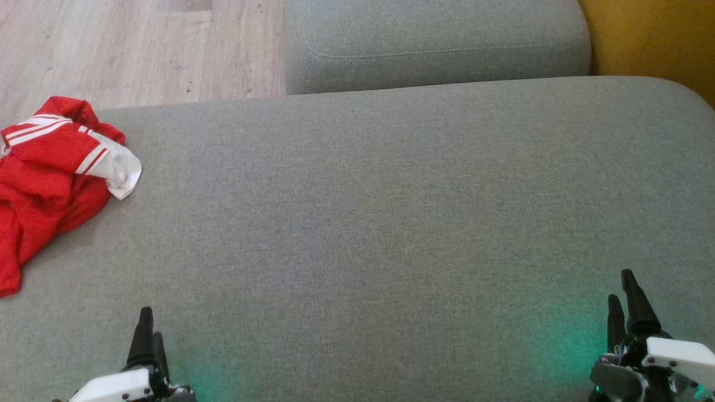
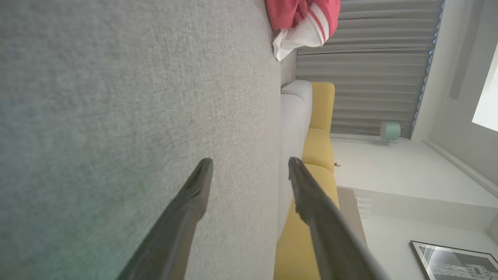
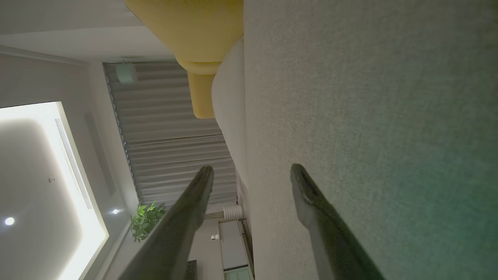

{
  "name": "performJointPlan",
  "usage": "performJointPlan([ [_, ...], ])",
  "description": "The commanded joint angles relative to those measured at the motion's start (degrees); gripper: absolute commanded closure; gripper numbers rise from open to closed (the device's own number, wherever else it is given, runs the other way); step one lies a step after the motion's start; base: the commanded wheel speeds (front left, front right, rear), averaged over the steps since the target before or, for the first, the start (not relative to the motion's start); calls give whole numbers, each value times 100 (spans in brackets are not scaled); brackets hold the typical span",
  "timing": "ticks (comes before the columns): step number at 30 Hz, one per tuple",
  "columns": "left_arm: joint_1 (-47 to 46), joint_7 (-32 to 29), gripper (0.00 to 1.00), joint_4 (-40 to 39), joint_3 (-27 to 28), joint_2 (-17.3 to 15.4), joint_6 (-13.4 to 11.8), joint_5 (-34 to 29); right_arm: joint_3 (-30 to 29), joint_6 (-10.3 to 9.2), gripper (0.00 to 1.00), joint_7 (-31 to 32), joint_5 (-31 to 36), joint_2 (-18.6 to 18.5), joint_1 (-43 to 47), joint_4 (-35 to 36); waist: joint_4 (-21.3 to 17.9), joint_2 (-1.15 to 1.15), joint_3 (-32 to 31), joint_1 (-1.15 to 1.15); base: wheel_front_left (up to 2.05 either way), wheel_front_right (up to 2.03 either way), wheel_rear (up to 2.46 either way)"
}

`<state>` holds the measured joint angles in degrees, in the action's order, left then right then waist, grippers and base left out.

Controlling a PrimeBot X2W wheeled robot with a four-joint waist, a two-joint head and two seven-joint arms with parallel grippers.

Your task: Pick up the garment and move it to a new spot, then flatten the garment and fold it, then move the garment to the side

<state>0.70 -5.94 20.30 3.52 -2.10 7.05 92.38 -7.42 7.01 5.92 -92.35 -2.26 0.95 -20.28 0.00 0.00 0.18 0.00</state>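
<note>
The garment (image 1: 47, 178) is a red top with white stripes and a white collar, lying crumpled at the far left of the grey cushion (image 1: 380, 212). Its striped end also shows in the left wrist view as the garment (image 2: 303, 21), far ahead of the fingers. My left gripper (image 1: 149, 329) rests low at the lower left, open and empty, well short of the garment. At the lower right my right gripper (image 1: 624, 293) is open too, with nothing between its fingers. Both wrist views show the jaws spread, left gripper (image 2: 251, 165) and right gripper (image 3: 252, 171).
A second grey cushion (image 1: 435, 44) sits behind the first. A yellow cushion (image 1: 659, 39) stands at the back right. Wooden floor (image 1: 134, 44) lies beyond the cushion's far left edge. Curtains (image 2: 373, 70) hang in the background of the wrist views.
</note>
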Motion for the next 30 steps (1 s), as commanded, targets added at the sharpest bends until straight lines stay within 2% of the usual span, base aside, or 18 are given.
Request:
performJointPlan([
  [1,-239,58,0,-228,-50,-33,-1,-37,45,3,0,-70,31,-17,-232,232,2,0,0,0,0,0,0],
  [14,-193,262,0,-536,-157,-37,-41,-448,24,8,0,-273,536,-22,-205,456,13,0,4,0,0,0,0],
  [24,-186,432,0,-904,-308,-41,-189,-1202,104,11,0,-442,1318,-26,-164,733,34,0,11,0,0,0,0],
  [30,-171,534,0,-1034,-463,-43,-276,-1790,276,13,0,-543,2040,-28,-133,895,50,0,18,0,0,0,0],
])
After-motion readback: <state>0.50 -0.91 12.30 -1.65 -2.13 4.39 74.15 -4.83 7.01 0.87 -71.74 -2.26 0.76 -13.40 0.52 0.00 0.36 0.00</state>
